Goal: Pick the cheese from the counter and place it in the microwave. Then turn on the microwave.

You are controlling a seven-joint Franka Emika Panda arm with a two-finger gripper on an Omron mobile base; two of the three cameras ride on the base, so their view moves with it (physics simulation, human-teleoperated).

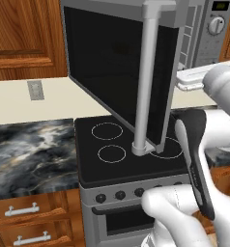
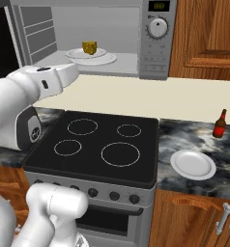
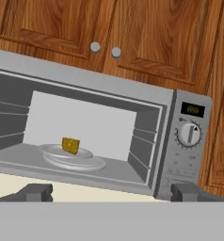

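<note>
A: Yellow cheese (image 2: 89,48) sits on the small dish on the glass turntable (image 3: 75,162) inside the microwave (image 3: 168,141). Nearest first: the gripper (image 3: 111,192) shows two dark tips far apart, jaws wide, nothing between them. It hangs in front of the open cavity, apart from it.

B: Beyond the tips?

A: Cream wall strip, then the cavity floor, then the cheese, upright and clear of the walls. Door (image 1: 118,72) swung fully out over the black stovetop (image 2: 100,144), bar handle (image 1: 147,82) on its free edge.

B: Handling, if it needs reseating?

A: Judged light, firm but somewhat soft, slightly waxy. Take it across the flat sides, low, with gentle force.

B: The door?

A: Rigid, hinged. Push on the outer glass near the handle, or hook the bar. Knob (image 3: 188,133) is small and round; pinch across it and twist.

B: Elsewhere?

A: White plate (image 2: 193,164) and brown bottle (image 2: 220,124) on the marbled table (image 2: 199,140), well apart.
</note>
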